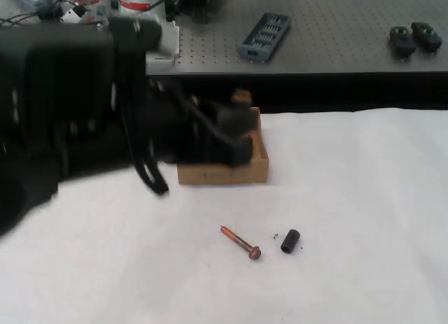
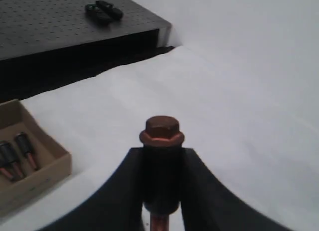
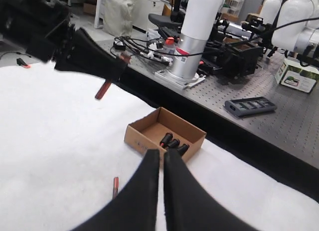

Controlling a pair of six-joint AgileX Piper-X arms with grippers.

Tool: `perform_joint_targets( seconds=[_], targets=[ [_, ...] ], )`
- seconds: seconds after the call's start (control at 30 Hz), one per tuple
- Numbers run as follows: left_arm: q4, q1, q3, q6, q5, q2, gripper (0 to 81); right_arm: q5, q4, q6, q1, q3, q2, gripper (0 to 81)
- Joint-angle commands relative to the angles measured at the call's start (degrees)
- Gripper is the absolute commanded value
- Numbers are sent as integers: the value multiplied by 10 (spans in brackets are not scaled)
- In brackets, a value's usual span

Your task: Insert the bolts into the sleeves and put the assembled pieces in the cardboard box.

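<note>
While the left gripper (image 2: 163, 158) hangs raised near the box (image 1: 231, 175), left of centre in the high frame, its jaws are clamped across a black sleeve (image 2: 161, 183) with a copper bolt (image 2: 162, 130) pushed through it. The flanged head stands proud of the fingers and the shank pokes out the far end.

I judge this pair small, light and rigid, with nothing to crush. The risk I see is slip. The sleeve looks smooth and round, and the bolt probably sits loose in the bore, so tipping it head-down could let it slide out. Gripping the sleeve's middle, as now, seems right to me, since the flange should stop the bolt dropping through. Three finished pieces (image 3: 172, 140) lie side by side in the box, with bare floor beside them.

My right gripper (image 3: 162, 153) has its jaws together on nothing, above the cloth (image 1: 364, 198) and facing the box. Low in the high frame, near centre, a loose bolt (image 1: 240, 241) and a loose sleeve (image 1: 290, 241) lie near each other but apart. Both would likely roll if nudged. I'd take the loose bolt across its shank close to the head, and the loose sleeve squarely across its body.
</note>
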Motion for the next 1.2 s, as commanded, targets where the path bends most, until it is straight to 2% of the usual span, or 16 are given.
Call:
perform_joint_targets(
  seconds=[0.0,0.17,0.43,0.63,0.8,1.0,1.17],
  targets=[
    [15,8,-17,8,-5,6,6,3,17,-1,0,-3,-8,37],
    [99,37,-101,-8,-5,85,6,3,18,1,0,-3,-8,37],
    [156,48,-254,-8,-20,222,6,3,22,4,0,-3,-8,37],
    [221,61,-382,-48,-20,317,6,3,45,58,0,-3,-8,37],
    [276,77,-472,-48,-22,389,6,3,93,65,0,-3,-8,37],
    [317,98,-544,-74,-38,449,6,3,125,65,0,-3,-8,37],
    [319,102,-554,-81,-39,481,6,3,132,65,0,-3,-8,37]
  ],
)
